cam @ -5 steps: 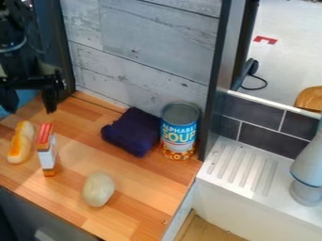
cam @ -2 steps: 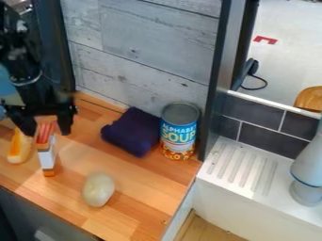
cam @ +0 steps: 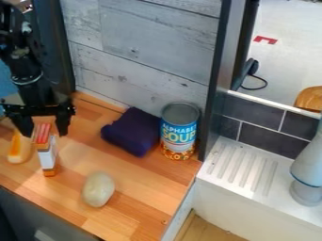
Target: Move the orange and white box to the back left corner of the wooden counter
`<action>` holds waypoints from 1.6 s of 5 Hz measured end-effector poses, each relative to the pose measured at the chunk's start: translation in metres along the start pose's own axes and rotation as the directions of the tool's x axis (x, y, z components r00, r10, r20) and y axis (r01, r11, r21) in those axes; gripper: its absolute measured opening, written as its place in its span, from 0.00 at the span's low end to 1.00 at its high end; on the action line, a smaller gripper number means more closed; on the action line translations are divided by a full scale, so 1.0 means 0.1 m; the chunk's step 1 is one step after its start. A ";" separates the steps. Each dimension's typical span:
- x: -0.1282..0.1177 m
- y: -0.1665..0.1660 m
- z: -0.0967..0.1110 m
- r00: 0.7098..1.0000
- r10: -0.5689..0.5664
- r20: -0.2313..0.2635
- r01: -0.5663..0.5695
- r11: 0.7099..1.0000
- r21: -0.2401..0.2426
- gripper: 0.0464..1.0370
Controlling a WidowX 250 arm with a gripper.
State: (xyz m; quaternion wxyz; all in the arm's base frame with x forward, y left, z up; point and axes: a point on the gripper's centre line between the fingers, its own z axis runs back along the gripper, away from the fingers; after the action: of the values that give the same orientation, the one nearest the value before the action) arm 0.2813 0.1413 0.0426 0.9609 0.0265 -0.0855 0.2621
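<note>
Tool (cam: pixel 44 128): open wide at small box (cam: pixel 47 157) | Box: upright, probably light, stiff card (crushable, perhaps) | Hold: opposite sides, upper half

On the worktop (cam: pixel 144 186), seen from the camera, the small box (cam: pixel 48 157) stands upright. At its nine o'clock lies the hot dog (cam: pixel 20 153), near it. Between four and five o'clock from the box lies the potato-shaped object (cam: pixel 98 189). The folded cloth (cam: pixel 133 132) lies between two and three o'clock from the box. The soup can (cam: pixel 179 134) stands upright at the cloth's three o'clock, and the ridged drainboard (cam: pixel 244 165) is at the can's four o'clock.
</note>
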 end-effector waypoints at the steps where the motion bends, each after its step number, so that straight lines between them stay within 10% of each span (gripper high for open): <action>1: -0.02 0.03 -0.05 1.000 0.002 -0.022 -0.001 1.000 0.023 0.96; 3: -0.04 -0.05 -0.12 0.999 0.009 -0.037 -0.009 1.000 0.009 0.92; 5: -0.05 -0.13 -0.11 0.999 0.011 -0.039 -0.011 1.000 -0.012 0.39; 8: 0.22 -0.20 0.21 1.000 0.018 0.003 -0.017 0.998 -0.056 0.34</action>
State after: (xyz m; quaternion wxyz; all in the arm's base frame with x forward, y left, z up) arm 0.3068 0.1330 0.0672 0.9588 -0.0008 -0.0948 0.2679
